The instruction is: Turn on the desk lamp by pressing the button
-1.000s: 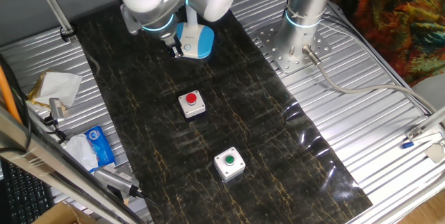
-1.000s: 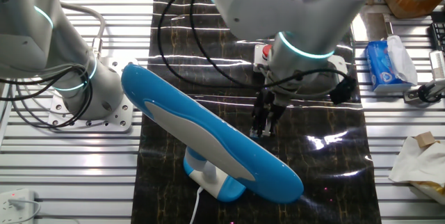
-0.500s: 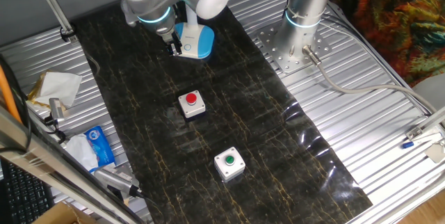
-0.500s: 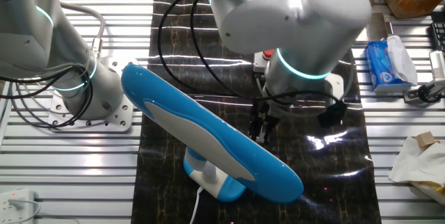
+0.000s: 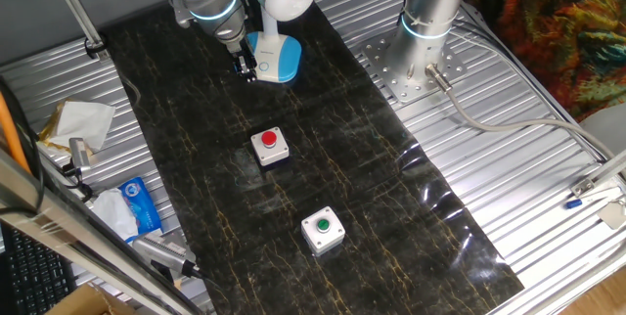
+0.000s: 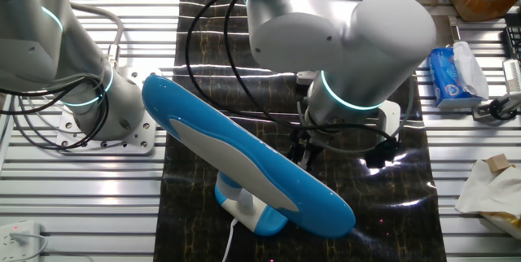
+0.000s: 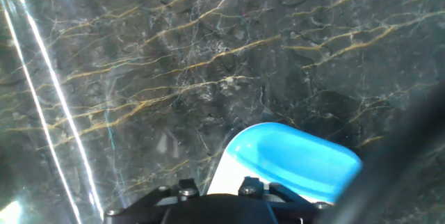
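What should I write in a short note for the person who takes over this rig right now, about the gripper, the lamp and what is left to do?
Gripper: low over the mat at the edge of the desk lamp base; no view shows whether its fingers are open or shut.
Lamp: stands at the far end of the dark mat, blue head tilted over the base. It does not look lit.
Button: on the white front of the lamp base, just right of the gripper fingers in one fixed view; the hand view shows only the blue-and-white base.
Other things: the red button box and green button box sit mid-mat, untouched.
Done: approach to the base. Left: press the button, confirm the light.
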`<action>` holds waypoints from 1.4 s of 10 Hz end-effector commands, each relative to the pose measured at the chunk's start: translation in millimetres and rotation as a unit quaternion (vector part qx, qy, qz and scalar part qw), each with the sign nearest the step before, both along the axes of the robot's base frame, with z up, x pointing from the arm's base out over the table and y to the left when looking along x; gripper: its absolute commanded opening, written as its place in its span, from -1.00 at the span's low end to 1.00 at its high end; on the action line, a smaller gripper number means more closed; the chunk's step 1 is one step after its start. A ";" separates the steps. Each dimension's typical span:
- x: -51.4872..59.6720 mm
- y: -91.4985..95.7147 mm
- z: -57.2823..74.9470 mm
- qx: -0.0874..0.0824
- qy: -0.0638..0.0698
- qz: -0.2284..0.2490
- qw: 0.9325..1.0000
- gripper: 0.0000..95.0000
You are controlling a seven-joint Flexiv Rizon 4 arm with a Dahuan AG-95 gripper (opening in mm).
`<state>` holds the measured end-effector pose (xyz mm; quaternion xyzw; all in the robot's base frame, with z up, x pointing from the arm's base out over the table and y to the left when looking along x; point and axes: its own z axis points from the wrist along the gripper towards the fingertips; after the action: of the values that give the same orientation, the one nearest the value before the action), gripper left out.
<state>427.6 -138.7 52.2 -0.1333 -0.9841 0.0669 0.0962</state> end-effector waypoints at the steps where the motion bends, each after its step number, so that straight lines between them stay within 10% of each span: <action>1: -0.3 0.7 -1.0 0.002 -0.001 0.000 1.000 -0.20; 14: 3.1 7.2 -3.5 0.019 0.000 0.000 1.000 -0.20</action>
<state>430.5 -132.1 48.8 -0.1317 -0.9852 0.0488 0.0983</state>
